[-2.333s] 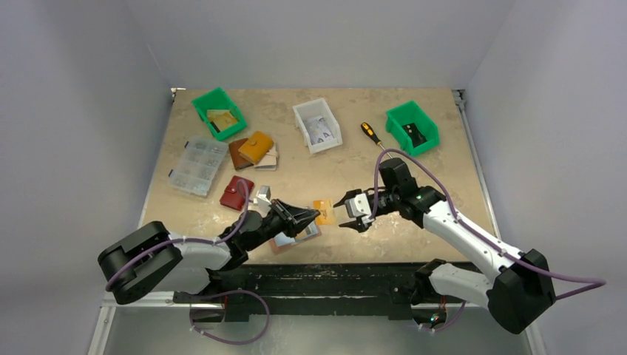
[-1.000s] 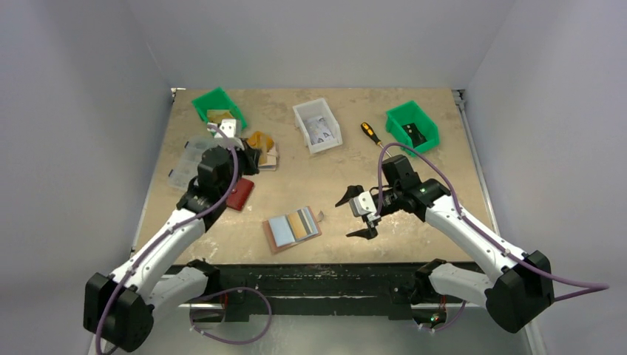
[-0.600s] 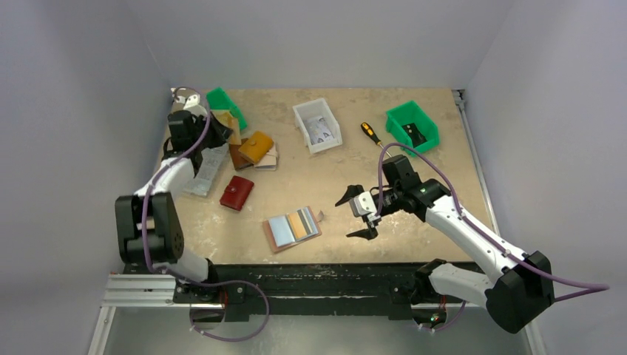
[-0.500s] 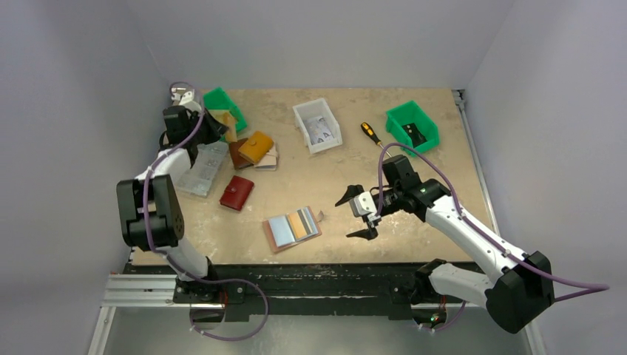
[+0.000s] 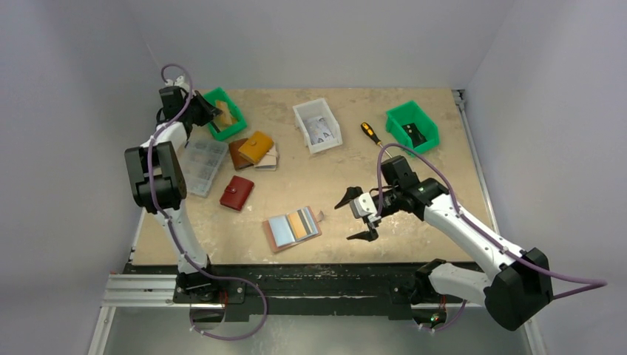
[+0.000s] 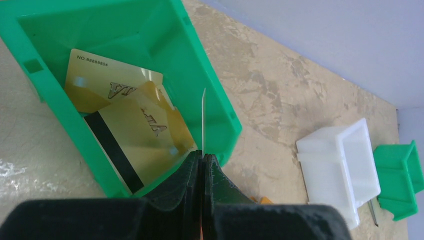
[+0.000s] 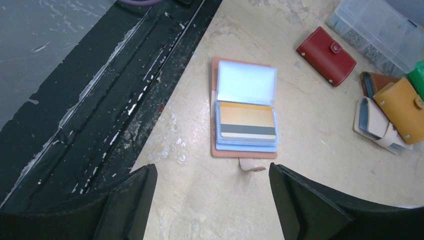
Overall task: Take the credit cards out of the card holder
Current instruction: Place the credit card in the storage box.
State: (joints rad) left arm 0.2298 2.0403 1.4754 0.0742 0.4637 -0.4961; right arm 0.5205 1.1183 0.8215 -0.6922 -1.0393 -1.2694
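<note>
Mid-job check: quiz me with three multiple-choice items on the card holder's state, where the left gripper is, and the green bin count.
1. The card holder lies: A open; B shut; C upright.
2. The left gripper is over: A the card holder; B a green bin; C neither.
3. Green bins on the table: A one; B two; C three.
1 A: it lies spread flat. 2 B: its card hangs above the bin's gold cards. 3 B: that one plus a right bin.
</note>
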